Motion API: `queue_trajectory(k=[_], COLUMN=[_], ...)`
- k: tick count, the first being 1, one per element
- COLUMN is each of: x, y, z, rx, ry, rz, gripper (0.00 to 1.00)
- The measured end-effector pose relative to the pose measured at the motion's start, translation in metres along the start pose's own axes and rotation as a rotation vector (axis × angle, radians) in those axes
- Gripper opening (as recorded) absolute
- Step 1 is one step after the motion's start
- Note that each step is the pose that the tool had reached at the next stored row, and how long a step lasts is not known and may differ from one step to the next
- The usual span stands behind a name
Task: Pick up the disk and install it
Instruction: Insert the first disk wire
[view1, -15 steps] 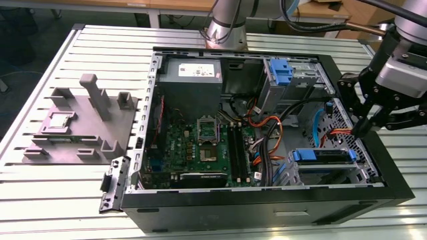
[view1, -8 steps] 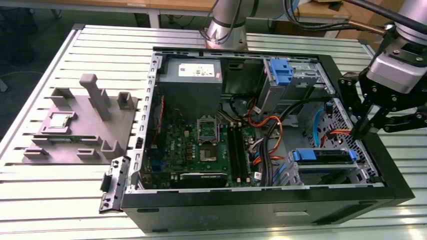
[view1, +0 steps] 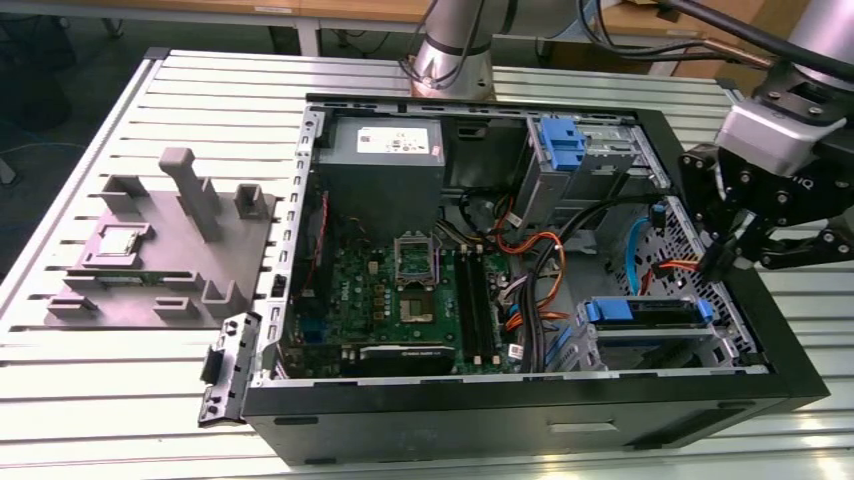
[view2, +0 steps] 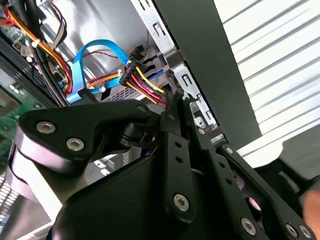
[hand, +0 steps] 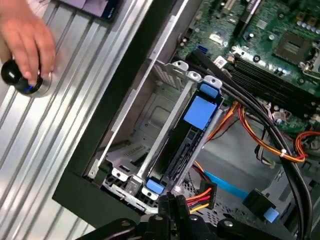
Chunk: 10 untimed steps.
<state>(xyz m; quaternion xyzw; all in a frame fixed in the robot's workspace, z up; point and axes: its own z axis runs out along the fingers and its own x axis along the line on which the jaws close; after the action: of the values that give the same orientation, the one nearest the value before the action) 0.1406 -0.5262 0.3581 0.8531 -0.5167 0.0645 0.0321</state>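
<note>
Open computer case (view1: 534, 415) on a slatted table (view1: 120, 400). The gripper (view1: 714, 262), fingers closed on a power cable, hovers over the case's wall at about 3 o'clock in the exterior view. The disk (view1: 646, 312), in its blue carrier, sits in the lower bay (hand: 150, 120) at about 5 o'clock, apparently installed. Risk: the closed fingers hold the power cable just beside other loose cables (hand: 250, 125); any sideways drift could snag them or strike the wall. A person's hand (hand: 27, 42) rests on a knob nearby.
</note>
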Motion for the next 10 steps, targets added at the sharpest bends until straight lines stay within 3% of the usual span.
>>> queue_trajectory(k=[10], x=[-0.0002], y=[0.0], z=[0.0012], rx=[-0.0261], ry=[0.0022], rz=[0.18], gripper=[0.17])
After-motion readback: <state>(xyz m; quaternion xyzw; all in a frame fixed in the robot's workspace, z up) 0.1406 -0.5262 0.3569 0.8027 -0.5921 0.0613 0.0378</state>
